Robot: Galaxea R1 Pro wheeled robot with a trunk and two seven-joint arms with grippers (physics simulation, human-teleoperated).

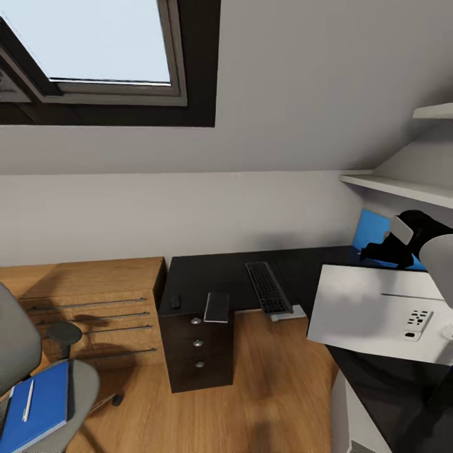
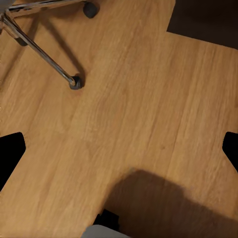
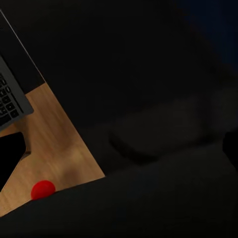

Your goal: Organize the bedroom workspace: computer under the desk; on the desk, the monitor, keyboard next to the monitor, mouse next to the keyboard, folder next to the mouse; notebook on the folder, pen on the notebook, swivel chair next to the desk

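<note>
Left wrist view, fingers: two black fingertips (image 2: 11,151) sat at the left and right edges of the frame, spread wide apart, nothing between them but the light wood floor (image 2: 134,109)
Left wrist view, beyond the fingers: a chrome leg and castor of the swivel chair (image 2: 75,82) in the upper left, a dark corner in the upper right
Right wrist view, fingers: one black fingertip (image 3: 10,153) at the left edge and a dark shape at the right edge; the frame was too dark to tell whether they were spread or closed
Right wrist view, beyond the fingers: a corner of the keyboard (image 3: 9,101) at the left edge, wood floor below it, a small red dot (image 3: 42,189) at lower left
Head view, right arm: a black and white arm (image 1: 409,242) at the right edge, above the white back of the monitor (image 1: 371,311)
Monitor: tilted, lower right of the frame, over the desk (image 1: 214,274)
Keyboard: centre of the frame on the black top, its near end hanging past the desk edge
Mouse (image 1: 175,301): on the desk's left part, near the front edge
Notebook (image 1: 216,307): just right of the mouse, overhanging the front edge above the drawers
Folder (image 1: 39,402): lower left, lying on the grey chair seat
Pen (image 1: 28,400): lying on the folder
Dresser (image 1: 88,308): left of the desk, touching it
Skylight (image 1: 94,44): upper left
Shelves (image 1: 402,185): upper right
Blue panel (image 1: 371,233): behind the right arm
</note>
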